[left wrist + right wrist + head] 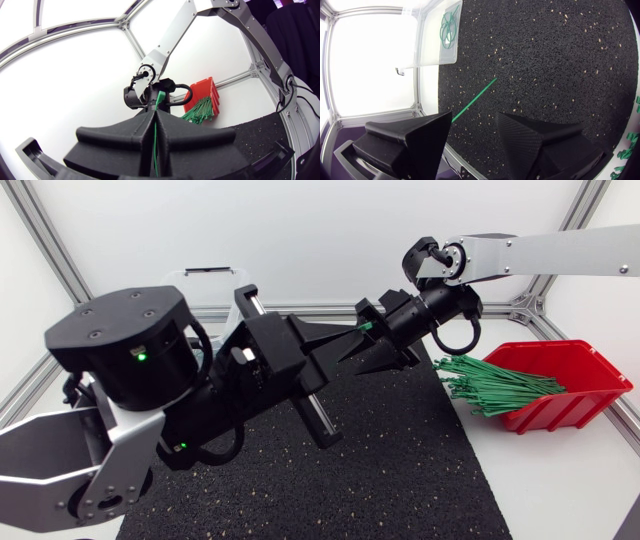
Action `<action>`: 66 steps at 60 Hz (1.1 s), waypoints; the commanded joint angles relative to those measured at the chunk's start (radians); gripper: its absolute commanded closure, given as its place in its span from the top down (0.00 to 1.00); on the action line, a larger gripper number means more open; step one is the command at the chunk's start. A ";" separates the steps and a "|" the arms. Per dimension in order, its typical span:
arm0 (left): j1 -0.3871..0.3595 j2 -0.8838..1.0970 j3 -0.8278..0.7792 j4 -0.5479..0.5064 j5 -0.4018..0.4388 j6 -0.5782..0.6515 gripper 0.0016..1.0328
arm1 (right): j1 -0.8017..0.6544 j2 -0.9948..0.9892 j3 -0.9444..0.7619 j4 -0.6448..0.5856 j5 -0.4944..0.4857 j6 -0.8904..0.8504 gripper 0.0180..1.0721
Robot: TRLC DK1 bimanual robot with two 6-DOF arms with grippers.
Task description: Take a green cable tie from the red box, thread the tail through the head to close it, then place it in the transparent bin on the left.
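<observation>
The left gripper (pixel 156 112) pinches a green cable tie (pixel 475 97) over the far edge of the mat (pixel 400 470); the right gripper (pixel 474 117) has its fingers spread

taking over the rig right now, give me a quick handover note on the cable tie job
Left gripper: shut on one green cable tie, held above the black mat.
Right gripper: open, close to the left one. The tie runs past one of its fingers, unclamped.
Red box: holds a bundle of spare ties.
Transparent bin: holds looped ties.
Done: one tie picked.
Left: no loop shows yet, so thread the tail through the head, then drop it in the bin.
</observation>
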 commanded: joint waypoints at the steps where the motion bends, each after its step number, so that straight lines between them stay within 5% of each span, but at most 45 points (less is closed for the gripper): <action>1: -0.016 0.034 -0.032 0.044 -0.016 0.058 0.03 | 0.002 0.028 0.014 -0.018 -0.018 0.026 0.63; 58: -0.036 0.088 -0.055 0.136 -0.040 0.112 0.03 | 0.087 0.188 0.046 0.037 -0.051 0.083 0.63; 66: -0.038 0.080 -0.066 0.141 -0.040 0.108 0.03 | 0.085 0.214 0.048 0.069 -0.052 0.104 0.56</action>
